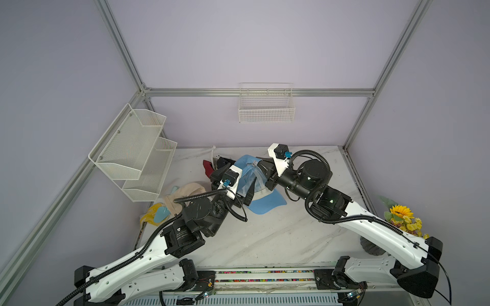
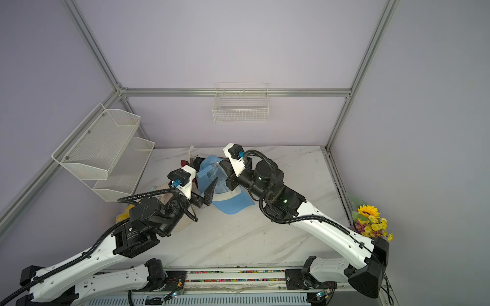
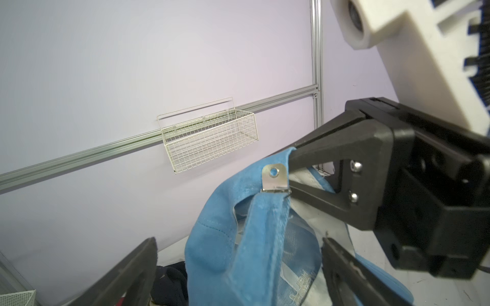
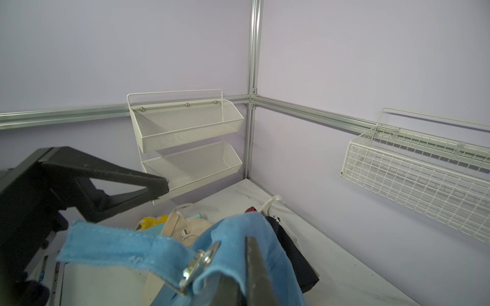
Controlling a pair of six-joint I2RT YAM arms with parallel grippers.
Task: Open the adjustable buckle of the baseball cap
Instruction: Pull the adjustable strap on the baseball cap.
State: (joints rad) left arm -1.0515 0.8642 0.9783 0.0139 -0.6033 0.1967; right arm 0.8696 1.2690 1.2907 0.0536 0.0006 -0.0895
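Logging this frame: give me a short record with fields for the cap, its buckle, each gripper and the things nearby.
cap: blue baseball cap, back held up, brim down toward the marble table
buckle: silver buckle at the cap's back; cannot tell whether it is released
right arm: right gripper shut on the baseball cap, right beside the buckle
left arm: left gripper open wide by the cap, gripping nothing
nearby: beige cap on the table; wire basket on the back wall
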